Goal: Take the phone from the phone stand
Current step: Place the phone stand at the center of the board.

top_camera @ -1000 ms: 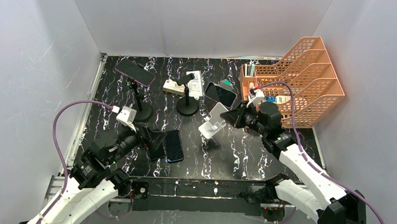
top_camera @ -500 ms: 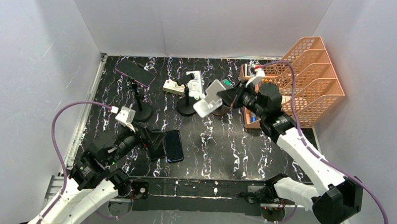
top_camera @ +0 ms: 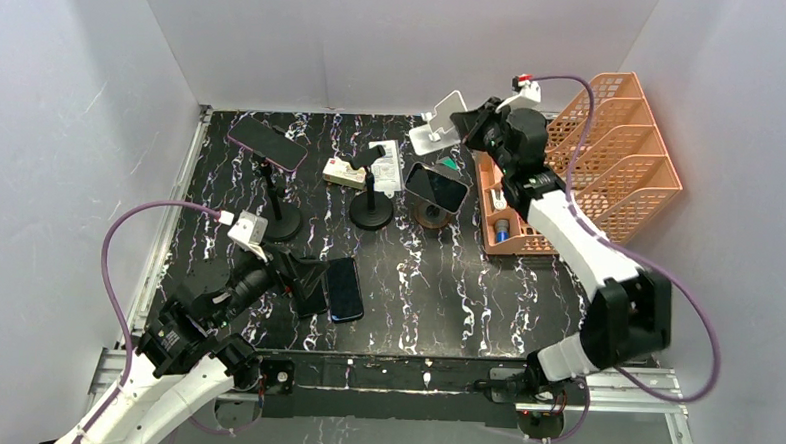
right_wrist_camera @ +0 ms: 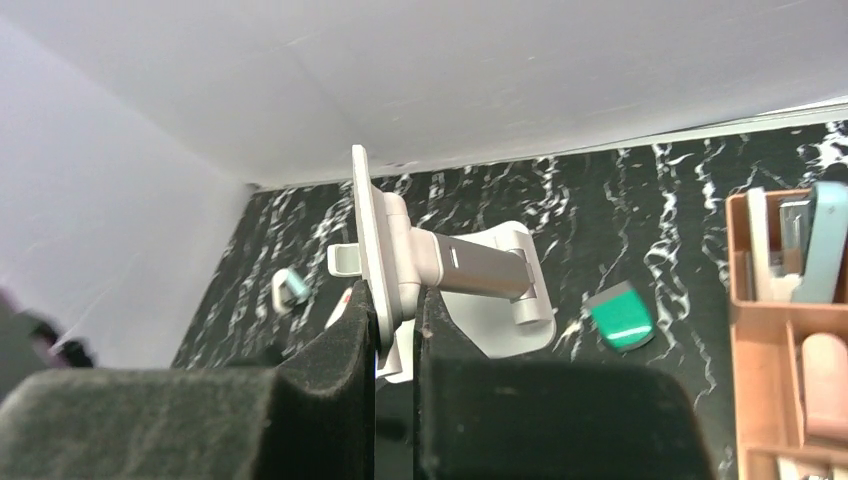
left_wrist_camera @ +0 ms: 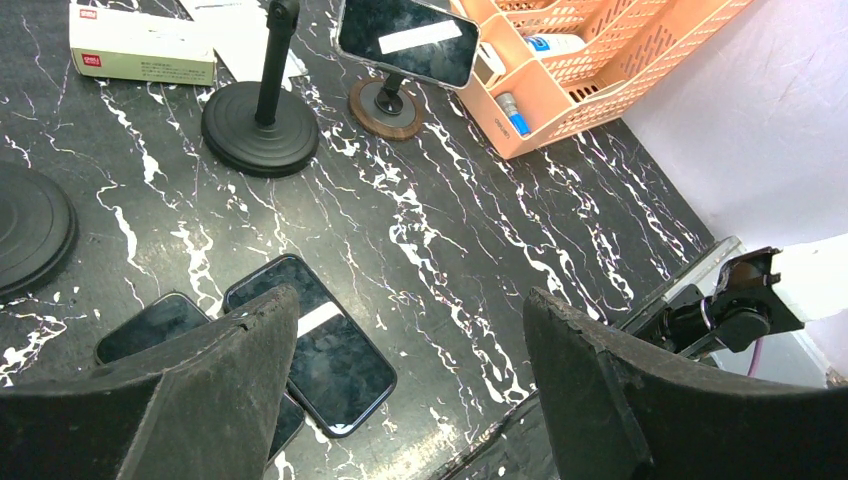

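My right gripper point(top_camera: 460, 126) is shut on an empty white phone stand point(top_camera: 435, 126) and holds it in the air over the table's back edge. In the right wrist view the pads point(right_wrist_camera: 352, 325) pinch the white stand's plate point(right_wrist_camera: 385, 255). A dark phone point(top_camera: 437, 187) rests on a round wooden stand, also in the left wrist view point(left_wrist_camera: 405, 40). Another phone point(top_camera: 267, 142) sits on a black stand at the back left. My left gripper point(top_camera: 302, 276) is open and empty over two phones point(left_wrist_camera: 310, 345) lying flat on the table.
An empty black clamp stand point(top_camera: 372, 203) stands mid-back, with a white box point(top_camera: 345, 173) behind it. An orange file organizer point(top_camera: 597, 151) fills the back right. A green item point(right_wrist_camera: 620, 320) lies on the black marbled table point(top_camera: 466, 285). Grey walls enclose the table.
My right arm has lifted the white stand off the middle of the table and carried it up and to the back. The left arm has barely moved.
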Controlling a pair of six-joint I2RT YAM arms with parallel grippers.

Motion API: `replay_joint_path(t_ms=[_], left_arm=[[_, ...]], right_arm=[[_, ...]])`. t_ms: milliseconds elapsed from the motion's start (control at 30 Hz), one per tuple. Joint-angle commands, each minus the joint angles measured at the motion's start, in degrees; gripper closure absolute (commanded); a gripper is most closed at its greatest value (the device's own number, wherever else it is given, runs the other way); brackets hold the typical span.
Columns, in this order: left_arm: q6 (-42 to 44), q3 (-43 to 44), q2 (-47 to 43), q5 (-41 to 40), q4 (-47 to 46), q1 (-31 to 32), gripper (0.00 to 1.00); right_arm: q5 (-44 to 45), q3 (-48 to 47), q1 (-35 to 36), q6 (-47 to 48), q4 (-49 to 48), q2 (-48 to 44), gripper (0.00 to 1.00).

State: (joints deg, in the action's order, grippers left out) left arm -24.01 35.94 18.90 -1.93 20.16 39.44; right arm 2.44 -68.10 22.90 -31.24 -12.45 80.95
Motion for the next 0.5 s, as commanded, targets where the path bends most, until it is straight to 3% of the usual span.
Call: replay_joint_path(t_ms=[0, 467], left_arm=[[0.7, -0.5, -0.1, -0.2, -0.6, -0.2, 0.21], [1.0, -0.5, -0.5, -0.1, -0.8, -0.2, 0.21]], right_arm=[[-1.8, -7.2, -3.4, 0.5, -12.9, 9.0, 0.99], [-14.4, -24.2, -6.3, -3.9, -17.9, 36.7, 0.99]])
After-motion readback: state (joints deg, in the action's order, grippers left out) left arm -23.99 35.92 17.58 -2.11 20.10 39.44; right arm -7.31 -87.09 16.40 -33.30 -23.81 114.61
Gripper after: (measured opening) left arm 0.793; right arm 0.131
